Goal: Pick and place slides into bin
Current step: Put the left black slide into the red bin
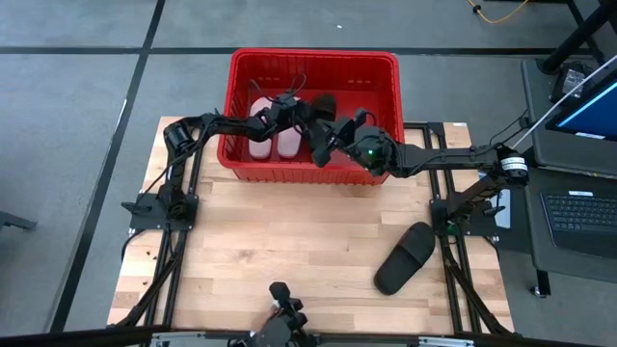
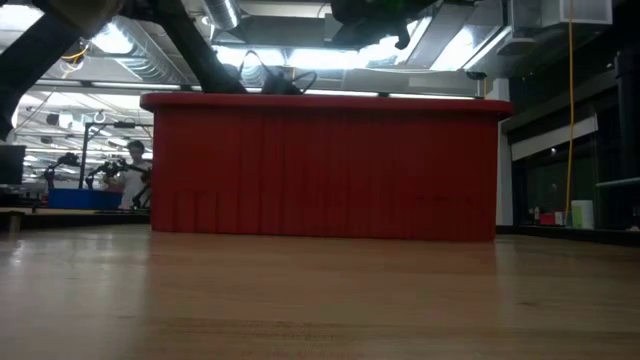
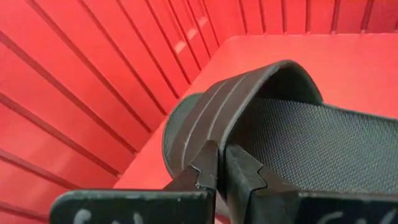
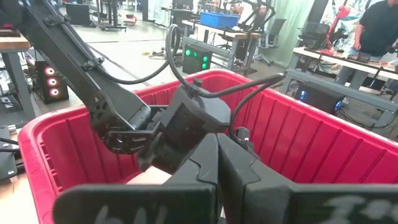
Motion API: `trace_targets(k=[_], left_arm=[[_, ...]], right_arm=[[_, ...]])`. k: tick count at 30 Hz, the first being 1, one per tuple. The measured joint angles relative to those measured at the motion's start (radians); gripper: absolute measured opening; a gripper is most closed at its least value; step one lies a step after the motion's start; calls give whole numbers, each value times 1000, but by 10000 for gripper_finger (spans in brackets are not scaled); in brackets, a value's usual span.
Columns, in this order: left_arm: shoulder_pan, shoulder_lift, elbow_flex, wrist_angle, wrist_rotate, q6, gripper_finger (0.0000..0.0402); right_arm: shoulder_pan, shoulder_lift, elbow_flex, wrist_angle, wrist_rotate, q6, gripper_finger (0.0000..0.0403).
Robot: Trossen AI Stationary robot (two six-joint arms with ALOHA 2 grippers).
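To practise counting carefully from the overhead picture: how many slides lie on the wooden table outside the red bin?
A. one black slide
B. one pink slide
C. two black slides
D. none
A: a single black slide lies on the table, while the pink slides sit inside the bin.

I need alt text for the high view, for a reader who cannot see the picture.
Seen from above, both arms reach over a red bin holding two pink slides and a black slide. The left gripper and right gripper are shut above it. Another black slide lies on the wooden table.
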Motion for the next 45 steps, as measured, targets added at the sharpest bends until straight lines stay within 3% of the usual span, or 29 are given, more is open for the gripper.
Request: trace_targets(k=[16,31,45], left_arm=[[-3,43,0,35,3,-30,4],[-3,43,0,34,3,-53,29],[-3,43,0,32,3,-55,104]], right_arm=[[9,0,0,0,0,25,5],[9,0,0,0,0,25,5],[9,0,0,0,0,23,5]])
